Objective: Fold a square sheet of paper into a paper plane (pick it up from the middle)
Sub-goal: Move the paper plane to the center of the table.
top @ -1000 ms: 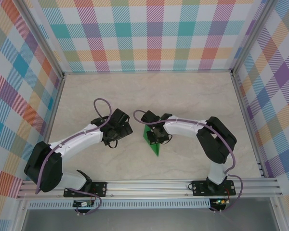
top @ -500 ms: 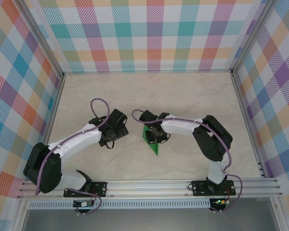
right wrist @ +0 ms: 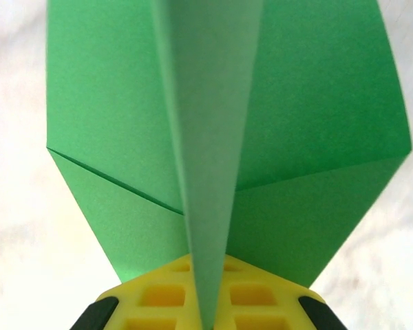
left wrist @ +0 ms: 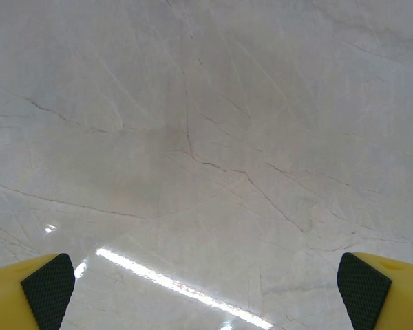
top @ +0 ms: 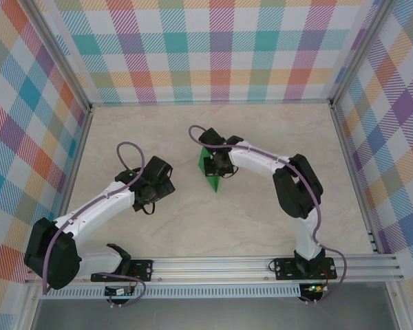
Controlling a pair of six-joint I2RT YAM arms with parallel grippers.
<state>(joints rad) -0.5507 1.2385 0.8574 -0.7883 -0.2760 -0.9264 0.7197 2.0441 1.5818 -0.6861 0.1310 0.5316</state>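
We see the right fingers [right wrist: 151, 302] pinching the plain green paper plane [right wrist: 316, 103] by its centre fold; the left fingers [left wrist: 45, 285] spread wide above the marbled desk [left wrist: 206, 137].

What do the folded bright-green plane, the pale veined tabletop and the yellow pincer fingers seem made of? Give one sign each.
Bright-green folded plane: thin matte paper; sharp creases, layered flaps.
Pale veined tabletop: glossy marble-look surface, possibly laminate; grey veins, light glare.
Yellow fingers of the left pincer: likely moulded plastic, smooth; black pads seem textured rubber.
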